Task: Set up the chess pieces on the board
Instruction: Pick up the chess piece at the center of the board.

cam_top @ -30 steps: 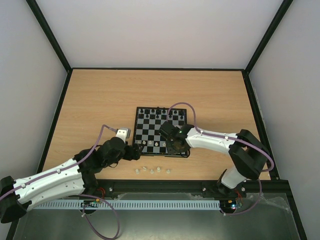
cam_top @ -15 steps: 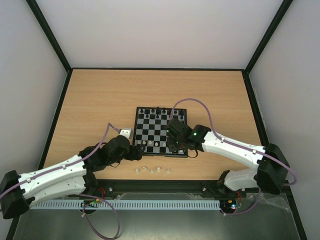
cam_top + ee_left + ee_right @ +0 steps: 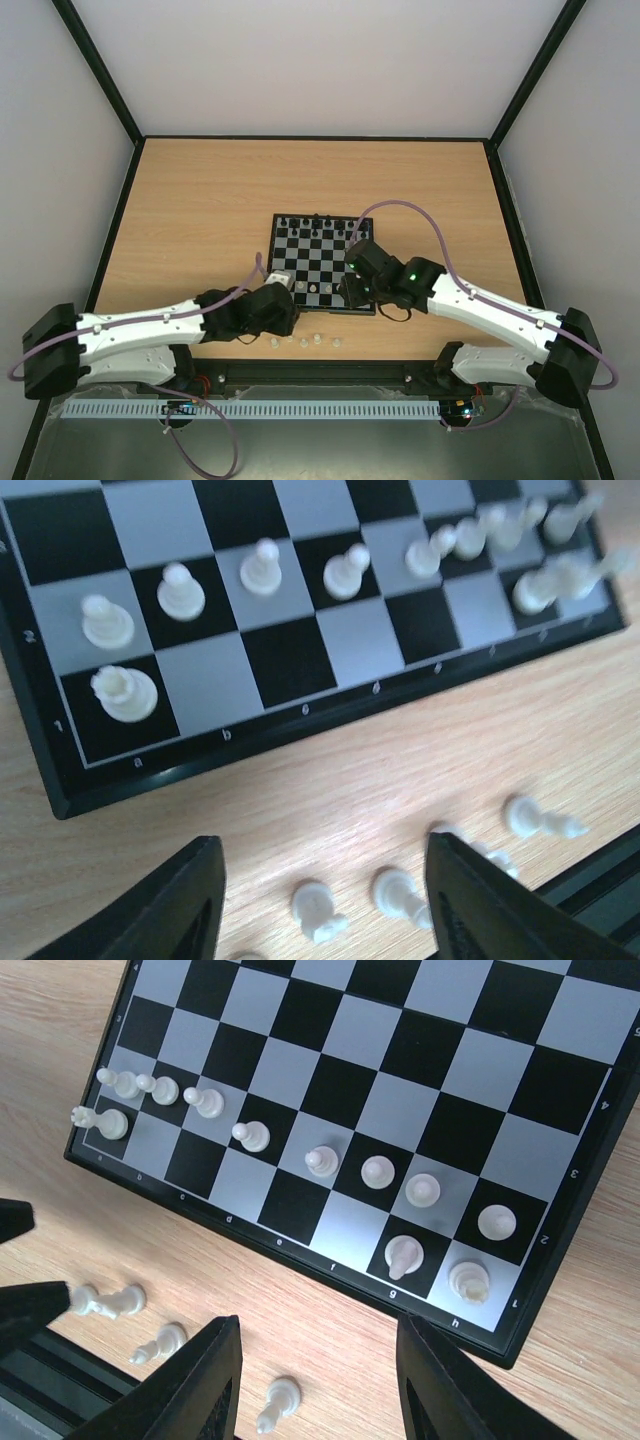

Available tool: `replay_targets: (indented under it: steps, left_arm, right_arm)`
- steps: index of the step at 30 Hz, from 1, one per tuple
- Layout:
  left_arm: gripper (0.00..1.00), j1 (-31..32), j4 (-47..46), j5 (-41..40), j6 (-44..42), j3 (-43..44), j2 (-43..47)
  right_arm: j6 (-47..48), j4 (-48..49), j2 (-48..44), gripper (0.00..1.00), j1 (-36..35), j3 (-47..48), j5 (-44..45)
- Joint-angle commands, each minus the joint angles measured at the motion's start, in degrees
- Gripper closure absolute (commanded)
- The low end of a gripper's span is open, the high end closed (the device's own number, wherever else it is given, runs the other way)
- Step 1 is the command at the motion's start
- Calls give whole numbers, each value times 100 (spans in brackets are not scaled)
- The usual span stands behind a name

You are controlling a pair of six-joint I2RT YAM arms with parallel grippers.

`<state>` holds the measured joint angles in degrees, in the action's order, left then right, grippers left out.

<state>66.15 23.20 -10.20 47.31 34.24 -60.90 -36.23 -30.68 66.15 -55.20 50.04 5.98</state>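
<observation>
The board (image 3: 273, 258) lies mid-table with black chessmen on its far rows and white chess pieces (image 3: 312, 288) on its near rows. Several more white chess pieces (image 3: 304, 342) stand upright on the wood between the board and the arm bases. My left gripper (image 3: 287, 326) hangs open just above them; in its wrist view two pieces (image 3: 318, 910) stand between the fingers (image 3: 170, 905), untouched. My right gripper (image 3: 349, 297) is open and empty over the wood by the board's near right corner, with one standing piece (image 3: 277, 1400) between its fingers (image 3: 455, 1380).
White pieces stand on a1 (image 3: 125, 692), g1 (image 3: 403, 1256) and h1 (image 3: 469, 1281), with a row of pawns (image 3: 312, 1161) behind them. The black frame rail (image 3: 330, 372) runs just in front of the loose pieces. Both wrists sit close together at the board's near edge.
My left arm has swung right and down over the loose pieces, and its jaws have narrowed. My right gripper has opened and drawn back off the board's near right corner.
</observation>
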Motion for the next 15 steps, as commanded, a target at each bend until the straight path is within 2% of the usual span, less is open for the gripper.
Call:
replay_targets:
  steps: [1, 6, 15]
  left_arm:
    - [47, 298, 164, -43, 340, 199, -501]
    - [54, 513, 237, -113, 583, 255, -993]
    - [57, 702, 444, -193, 755, 468, -1536]
  right_arm:
    - [238, -307, -195, 57, -35, -163, -88]
    - [278, -272, -375, 56, -30, -225, -185]
    - [335, -245, -418, 56, -35, -252, -270]
